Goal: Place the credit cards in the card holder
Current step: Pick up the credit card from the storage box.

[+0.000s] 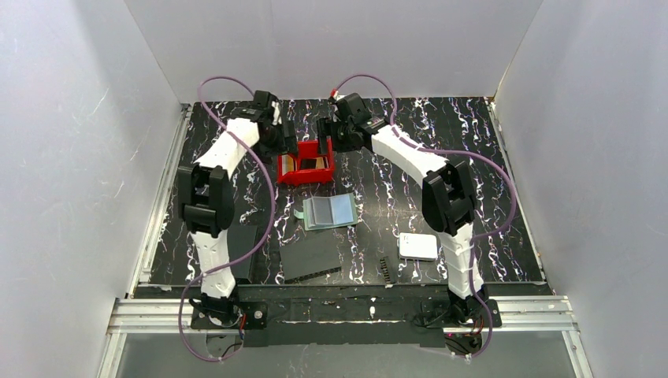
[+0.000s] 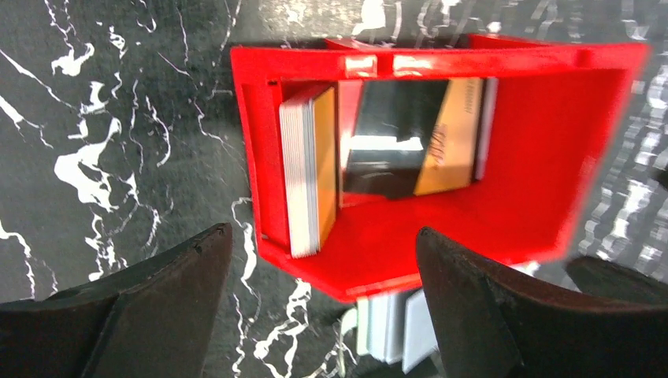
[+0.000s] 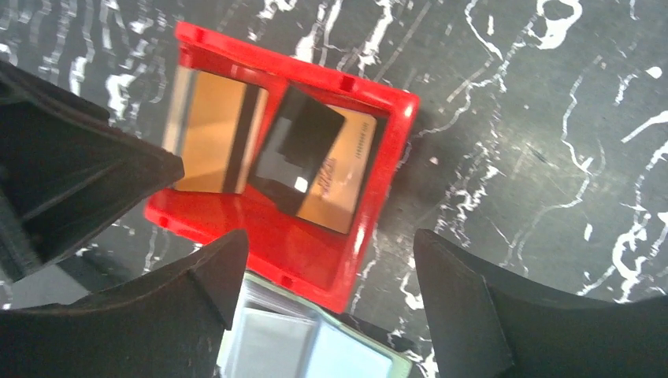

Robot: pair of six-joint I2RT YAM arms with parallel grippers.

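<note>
Orange credit cards (image 2: pixel 306 173) in red bin (image 2: pixel 536 181), beyond wide-spread left pincer (image 2: pixel 321 232)

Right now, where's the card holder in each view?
Top external: card holder at centre, lying open, just below the red bin in frame.
Left wrist: bottom edge, partly cut off, below the red bin.
Right wrist: bottom edge, below the red bin.
Shared landmark: the red bin.

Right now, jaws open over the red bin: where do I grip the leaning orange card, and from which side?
Pinch the leaning orange card by its top edge, coming down through the red bin's open top. It stands tilted, apart from the stack, but a black card overlaps one face; the walls block any sideways approach.
</note>
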